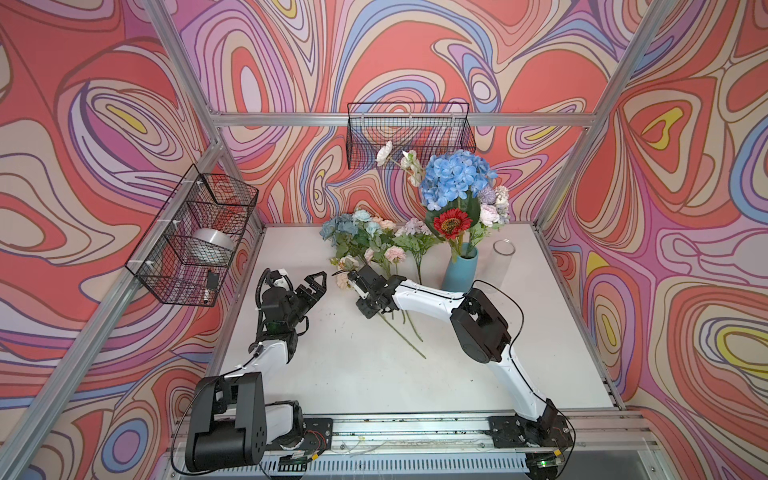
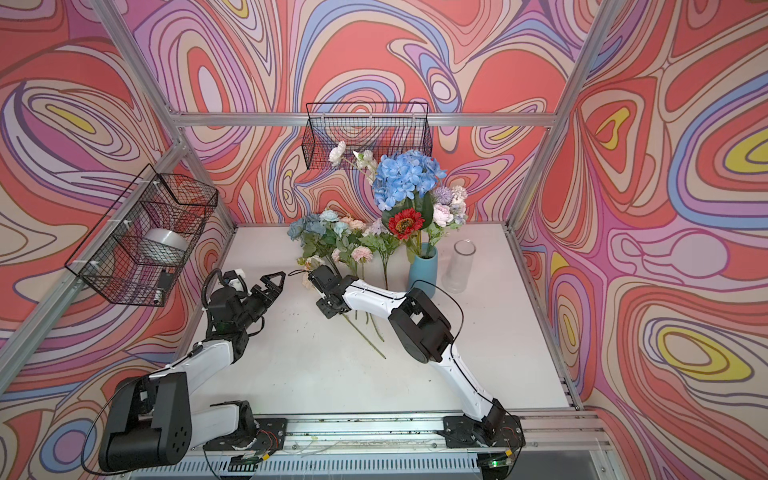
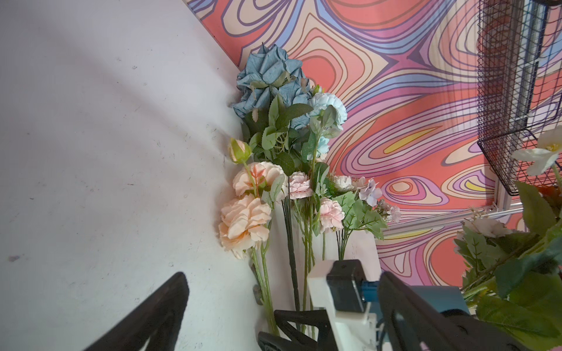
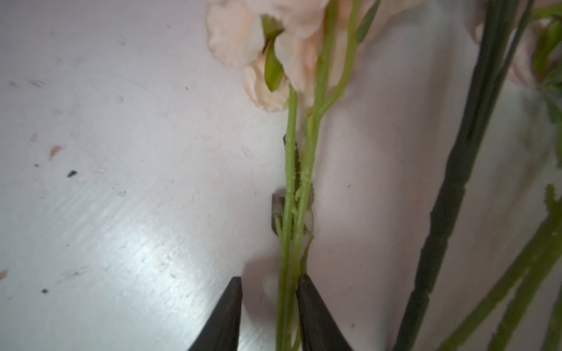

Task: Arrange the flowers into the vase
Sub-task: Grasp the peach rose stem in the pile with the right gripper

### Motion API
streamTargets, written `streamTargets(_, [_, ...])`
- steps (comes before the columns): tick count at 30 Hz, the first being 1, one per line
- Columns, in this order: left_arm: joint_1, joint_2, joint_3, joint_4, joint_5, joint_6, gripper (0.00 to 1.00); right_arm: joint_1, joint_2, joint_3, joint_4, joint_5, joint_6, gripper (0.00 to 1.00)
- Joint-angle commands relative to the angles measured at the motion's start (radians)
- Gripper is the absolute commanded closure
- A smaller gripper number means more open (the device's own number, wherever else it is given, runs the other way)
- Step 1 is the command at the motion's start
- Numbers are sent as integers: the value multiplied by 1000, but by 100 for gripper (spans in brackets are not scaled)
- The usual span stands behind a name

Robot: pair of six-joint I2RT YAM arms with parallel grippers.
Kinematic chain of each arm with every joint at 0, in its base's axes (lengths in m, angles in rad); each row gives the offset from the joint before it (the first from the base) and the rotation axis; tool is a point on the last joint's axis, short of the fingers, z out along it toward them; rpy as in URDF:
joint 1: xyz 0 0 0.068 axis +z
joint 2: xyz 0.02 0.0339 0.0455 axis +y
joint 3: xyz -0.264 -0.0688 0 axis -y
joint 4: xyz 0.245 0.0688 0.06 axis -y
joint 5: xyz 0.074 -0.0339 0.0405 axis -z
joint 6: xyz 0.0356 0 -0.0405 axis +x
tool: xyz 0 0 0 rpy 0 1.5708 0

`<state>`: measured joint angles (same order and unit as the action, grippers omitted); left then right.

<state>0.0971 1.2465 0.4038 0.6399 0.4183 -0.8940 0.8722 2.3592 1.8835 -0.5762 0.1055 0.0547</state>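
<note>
Right wrist view: the right end effector (image 4: 269, 282) straddles the green stems (image 4: 289, 212) of a peach bloom lying on the worktop (image 4: 121, 212). Its jaws are apart, one side touching the stems and the other clear. In both top views the loose flowers (image 1: 365, 245) lie far-centre, just left of the blue vase (image 1: 460, 272), which holds the hydrangea (image 1: 455, 176). The left end effector (image 1: 315, 286) is spread wide, left of them.

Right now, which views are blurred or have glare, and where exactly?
Right wrist view: the green stems near the right gripper look soft, and glare streaks the table. Left wrist view: peach blooms sharp, left gripper soft. Both top views: even light, no glare.
</note>
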Motion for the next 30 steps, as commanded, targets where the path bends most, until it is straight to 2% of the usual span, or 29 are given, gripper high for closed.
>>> streamTargets(1, [-7,-16,-7,14,-2,1,0,4,25,28,-22,15,-2,77])
streamTargets(3, [-8,-19,-9,12,-2,0,0,4,23,23,-16,11,1,83])
streamTargets(5, [-7,-24,-10,10,-3,0,0,4,14,14,-9,26,3,83])
streamTargets(11, [-10,-36,-10,5,-7,0,0,4,-29,-43,37,93,-3,67])
streamTargets(20, [-17,-39,-9,-2,-10,5,0,5,-96,-137,124,85,11,64])
streamTargets(22, [-17,-36,-7,-2,-11,6,0,4,-119,-171,162,85,11,61])
streamTargets(26, [-17,-28,-7,13,-3,0,0,-4,-83,-134,111,111,4,60])
streamTargets(30, [-17,-30,-9,8,-3,3,0,-8,-107,-149,136,58,4,60])
